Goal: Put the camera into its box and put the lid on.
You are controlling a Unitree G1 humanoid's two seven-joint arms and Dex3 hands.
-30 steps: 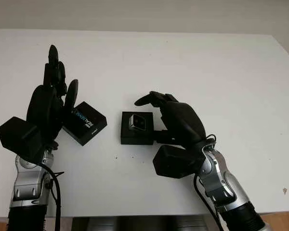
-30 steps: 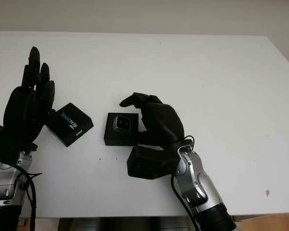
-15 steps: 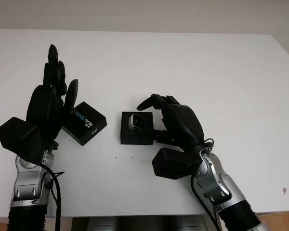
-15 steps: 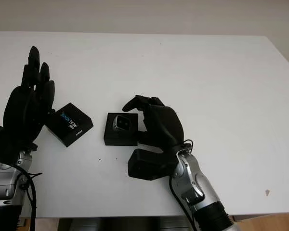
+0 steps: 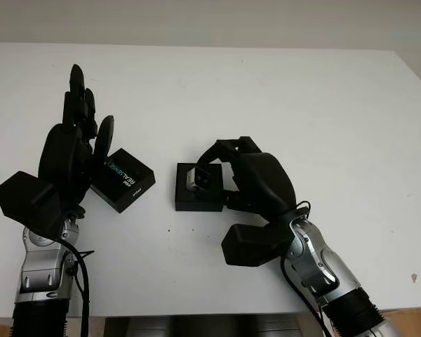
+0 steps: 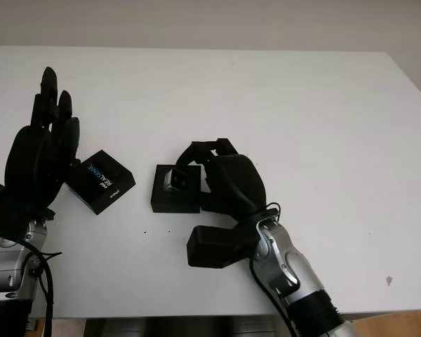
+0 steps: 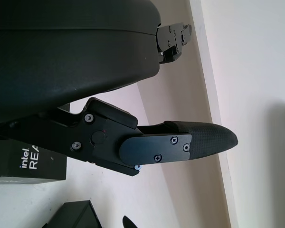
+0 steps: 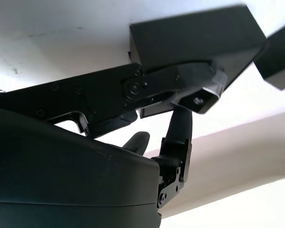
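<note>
The right hand [image 5: 228, 165] curls its fingers around the camera [image 5: 198, 178] in the box [image 5: 196, 196]; a push could tip it crooked. The left hand [image 5: 74, 158] is released beside the lid [image 5: 125, 180].

1 camera [image 5: 198, 180], 1 box [image 5: 198, 199], 1 lid [image 5: 125, 180]

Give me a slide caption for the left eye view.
Right hand curls over the small silver camera in its black box; printed black lid waits beside open left hand.
</note>
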